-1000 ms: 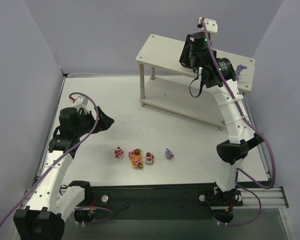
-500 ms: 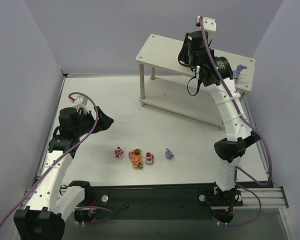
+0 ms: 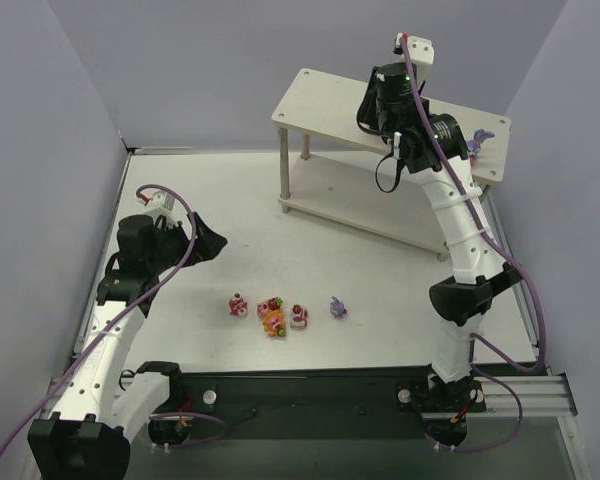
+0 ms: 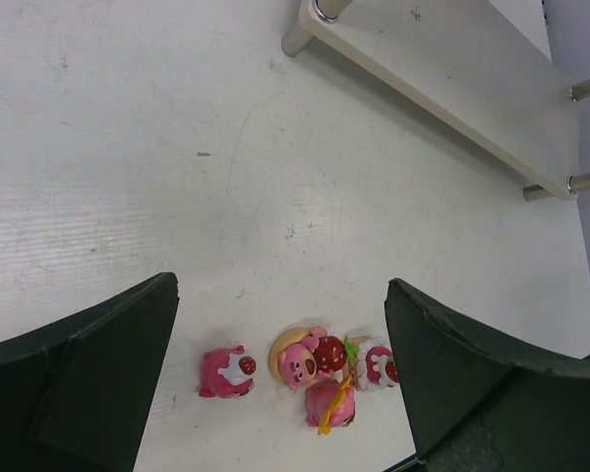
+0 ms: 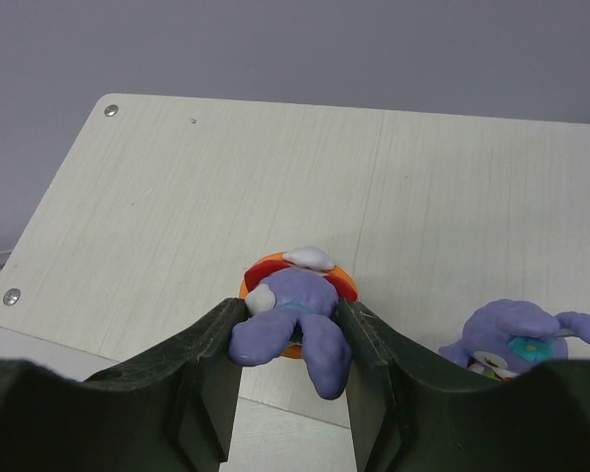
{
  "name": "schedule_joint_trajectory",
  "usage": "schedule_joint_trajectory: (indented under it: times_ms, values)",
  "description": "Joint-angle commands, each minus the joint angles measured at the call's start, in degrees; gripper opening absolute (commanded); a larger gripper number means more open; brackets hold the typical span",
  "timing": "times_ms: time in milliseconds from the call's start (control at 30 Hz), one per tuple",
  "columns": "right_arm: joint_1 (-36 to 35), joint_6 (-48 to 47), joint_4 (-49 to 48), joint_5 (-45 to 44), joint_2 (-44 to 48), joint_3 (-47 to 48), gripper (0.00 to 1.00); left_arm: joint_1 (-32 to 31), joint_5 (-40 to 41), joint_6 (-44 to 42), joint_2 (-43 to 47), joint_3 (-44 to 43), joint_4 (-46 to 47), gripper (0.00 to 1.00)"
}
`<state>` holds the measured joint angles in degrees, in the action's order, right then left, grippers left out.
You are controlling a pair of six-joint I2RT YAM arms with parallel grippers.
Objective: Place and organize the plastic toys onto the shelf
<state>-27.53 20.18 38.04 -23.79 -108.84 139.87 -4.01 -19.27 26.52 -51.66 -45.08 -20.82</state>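
Both right gripper (image 5: 290, 329) fingers (image 5: 206, 374) pinch the small purple plastic bunny on its orange disc (image 5: 293, 295) between them; probably light, rigid, slick: grip its flanks. Left gripper (image 4: 282, 287) gapes.

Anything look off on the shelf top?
Nothing stands out: one purple bunny on an orange base, clamped by the right gripper, and a second bunny beside it both rest on the top board.

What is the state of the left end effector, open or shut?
Open: the left end effector shows its two fingers far apart in its wrist view, with nothing held between them.
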Motion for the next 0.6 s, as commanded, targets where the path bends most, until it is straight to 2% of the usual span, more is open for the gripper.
schedule_joint_trajectory:
  times_ms: [0, 133, 300, 333, 367, 467, 567]
  values:
    - [-0.77, 0.12, 1.68, -1.17, 3.28, -0.48, 0.42, 0.32, 0.55, 0.02, 0.77, -0.27, 0.78, 0.96]
    - [-0.77, 0.29, 2.04, -1.17, 3.02, -0.39, 0.45, 0.32, 0.72, 0.02, 0.77, -0.1, 0.69, 0.96]
    - [-0.77, 0.38, 2.12, -1.17, 2.93, -0.13, 0.43, 0.32, 1.07, 0.02, 0.95, -0.18, 0.6, 0.96]
    - [-0.77, 0.29, 2.12, -1.26, 2.75, 0.22, 0.41, 0.32, 1.07, 0.02, 0.95, -0.1, 0.6, 0.96]
    - [-0.68, 0.21, 2.21, -1.61, 2.67, 0.49, 0.32, 0.32, 1.07, 0.02, 0.95, -0.18, 0.6, 0.96]
    - [-0.33, 0.21, 2.04, -1.61, 1.61, 1.19, 0.18, 0.32, 1.07, 0.02, 1.03, -0.18, 0.6, 0.96]
    - [-0.07, 0.21, 1.86, -1.52, 0.56, 1.63, 0.17, 0.32, 1.07, 0.02, 1.03, -0.18, 0.6, 0.96]
